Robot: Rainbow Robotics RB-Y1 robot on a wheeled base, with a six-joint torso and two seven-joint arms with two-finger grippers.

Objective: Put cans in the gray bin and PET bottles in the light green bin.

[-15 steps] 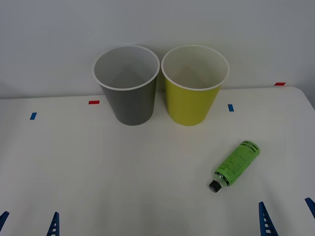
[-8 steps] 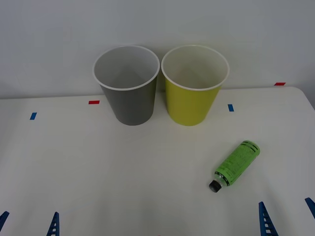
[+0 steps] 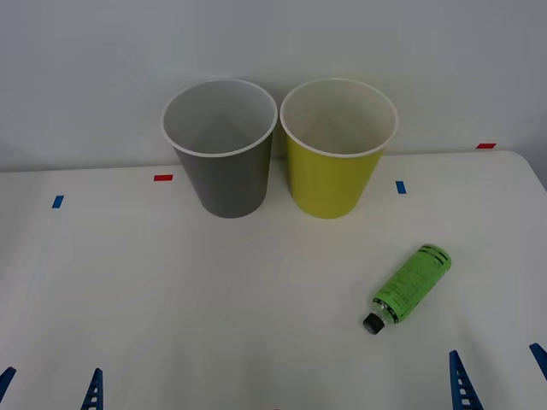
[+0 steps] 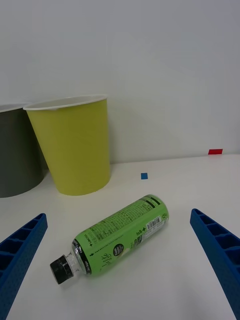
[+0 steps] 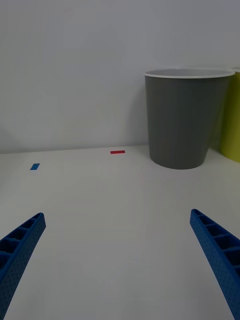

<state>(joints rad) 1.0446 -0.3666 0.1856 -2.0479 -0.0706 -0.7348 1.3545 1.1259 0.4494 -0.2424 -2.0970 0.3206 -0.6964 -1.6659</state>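
1. Nothing is being sorted yet: the bottle (image 3: 410, 284) is lying on the table (image 3: 214, 299), outside both bins.
2. The gray bin (image 3: 224, 175) and green bin (image 3: 335, 175) are standing upright at 12 o'clock, just beside each other; no cans are seen.
3. The bottle is lying at 4 o'clock from the green bin, well apart.
4. Its long axis is running 1 to 7 o'clock, cap (image 3: 371, 324) pointing at 7.
5. The right gripper (image 3: 500, 376) is being held wide, empty, near the bottle.
6. The left gripper (image 3: 47, 384) is being held wide, empty, at 7 o'clock.
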